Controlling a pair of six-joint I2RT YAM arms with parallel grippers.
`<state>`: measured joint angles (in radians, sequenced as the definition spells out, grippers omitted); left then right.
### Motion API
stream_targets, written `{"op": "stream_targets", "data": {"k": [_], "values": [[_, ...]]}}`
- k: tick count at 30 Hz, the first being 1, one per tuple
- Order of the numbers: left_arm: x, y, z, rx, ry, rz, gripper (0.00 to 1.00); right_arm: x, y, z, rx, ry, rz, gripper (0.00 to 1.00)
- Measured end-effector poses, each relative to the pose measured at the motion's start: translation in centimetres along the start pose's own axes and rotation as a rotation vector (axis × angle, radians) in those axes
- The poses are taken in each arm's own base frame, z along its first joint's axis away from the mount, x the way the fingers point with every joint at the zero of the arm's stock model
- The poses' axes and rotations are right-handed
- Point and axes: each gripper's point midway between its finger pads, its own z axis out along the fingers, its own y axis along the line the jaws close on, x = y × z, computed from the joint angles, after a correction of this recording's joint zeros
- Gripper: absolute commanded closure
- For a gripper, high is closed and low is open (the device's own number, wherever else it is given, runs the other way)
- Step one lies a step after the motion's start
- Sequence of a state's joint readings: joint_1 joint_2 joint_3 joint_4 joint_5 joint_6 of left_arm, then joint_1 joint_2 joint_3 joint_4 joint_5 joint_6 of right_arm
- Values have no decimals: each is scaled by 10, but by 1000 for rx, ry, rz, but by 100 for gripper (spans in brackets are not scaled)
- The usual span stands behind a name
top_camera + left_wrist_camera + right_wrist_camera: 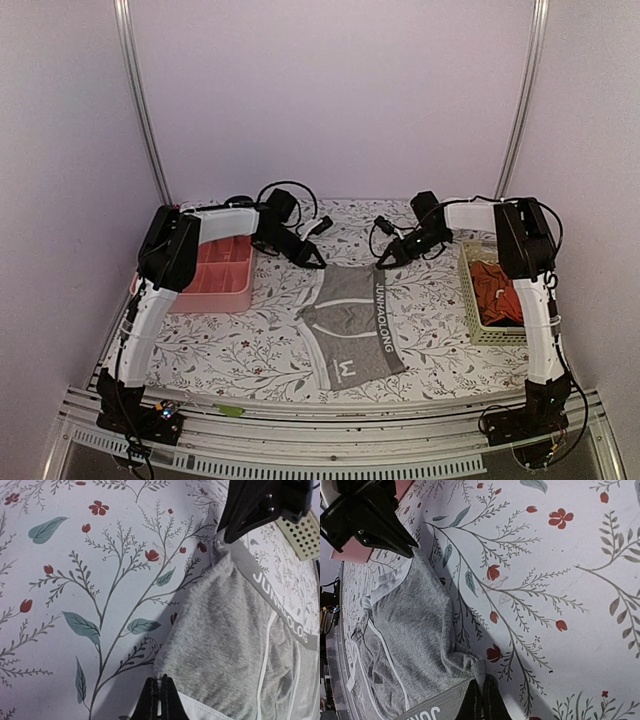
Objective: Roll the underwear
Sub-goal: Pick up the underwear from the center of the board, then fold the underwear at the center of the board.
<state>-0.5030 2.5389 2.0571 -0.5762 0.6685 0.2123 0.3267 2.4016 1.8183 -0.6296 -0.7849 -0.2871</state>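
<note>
The underwear (355, 325), grey boxer briefs, lies flat on the flowered tablecloth, its darker lettered waistband along the right side. At the far left corner my left gripper (318, 262) is shut on the cloth; the left wrist view shows its tips (160, 690) pinching the grey fabric (235, 630) just above the pale leg trim. At the far right corner my right gripper (383, 260) is shut too; in the right wrist view its tips (482, 687) pinch a bunched fold of the underwear (410, 625) at the waistband's end.
A pink tray (215, 290) stands left of the underwear, under the left arm. A pale perforated basket (478, 320) holding orange-red garments (497, 290) stands at the right. A scrap of green tape (231, 409) sits at the table's near edge.
</note>
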Motion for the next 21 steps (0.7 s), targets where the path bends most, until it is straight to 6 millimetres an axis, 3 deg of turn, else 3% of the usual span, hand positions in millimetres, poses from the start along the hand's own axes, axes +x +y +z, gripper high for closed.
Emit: {"op": "stream_targets", "data": {"k": [3,7,11,15,18,21], "values": [[-5,-4,-10,-8,-11,7,100,-16,6,-20,45,-30,-30,100],[-38,-16,-43,-35,-81,56,100,-59,30,-69,110,-132,-121,100],[-89,-40,-99,-80,-206,143,100,-107,63,-123,161,-264,-229,100],[-142,-77,-165,-134,-365,246,100,-132,95,-164,198,-357,-301,100],[-165,-104,-207,-162,-453,309,100,-144,121,-192,216,-416,-340,100],[-175,-136,-241,-178,-511,360,100,-153,153,-222,227,-480,-389,100]]}}
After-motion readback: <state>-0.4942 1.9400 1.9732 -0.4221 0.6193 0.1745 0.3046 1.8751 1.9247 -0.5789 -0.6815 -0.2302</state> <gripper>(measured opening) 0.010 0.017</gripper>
